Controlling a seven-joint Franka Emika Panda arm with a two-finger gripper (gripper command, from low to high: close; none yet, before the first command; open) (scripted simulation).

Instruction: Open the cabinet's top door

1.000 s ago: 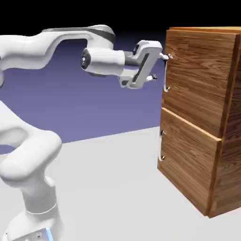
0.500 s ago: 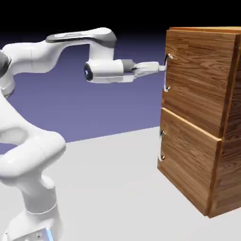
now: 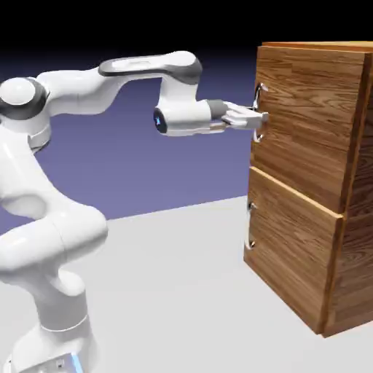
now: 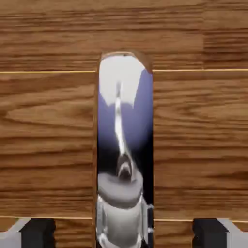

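While its handle gleams, the door sits closed.

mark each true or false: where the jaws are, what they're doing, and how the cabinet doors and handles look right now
1. The top door is closed. True.
2. The lower door is swung wide open. False: the lower door is closed.
3. In the hand view, the top door's handle runs between the jaws. True.
4. The jaws are clamped on that handle. False: they stand apart, one either side.
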